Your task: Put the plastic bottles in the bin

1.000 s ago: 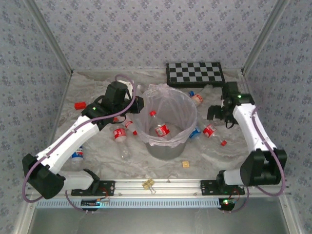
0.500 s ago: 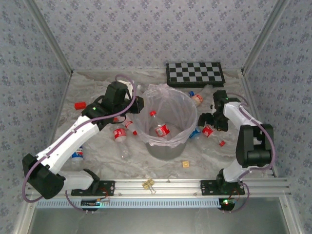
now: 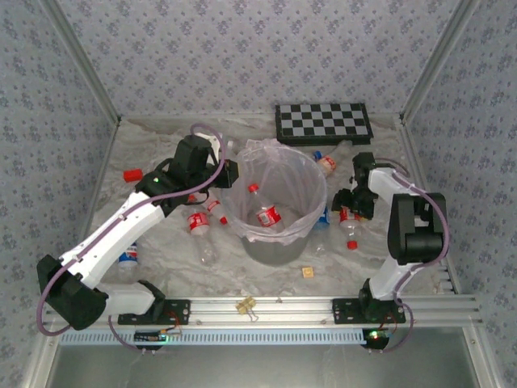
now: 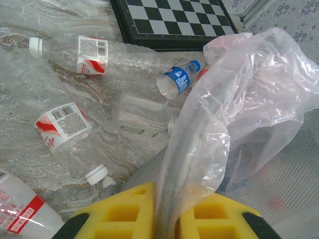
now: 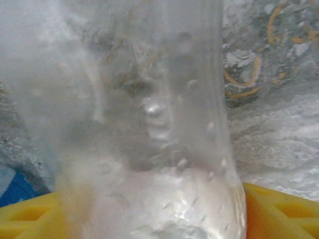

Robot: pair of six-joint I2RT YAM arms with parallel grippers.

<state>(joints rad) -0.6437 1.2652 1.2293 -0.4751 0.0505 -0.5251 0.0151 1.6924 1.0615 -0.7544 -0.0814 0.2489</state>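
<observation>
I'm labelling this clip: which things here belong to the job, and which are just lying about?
For the job: plastic bottles, bin.
Lying about: chequered board, red block, tan cube, clip.

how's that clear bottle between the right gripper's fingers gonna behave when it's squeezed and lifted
The bottle looks clear, thin-walled and seemingly empty, so probably light and apt to dent between the pads. Its smooth round wall could slip, and lying on its side it may roll if nudged.
</observation>
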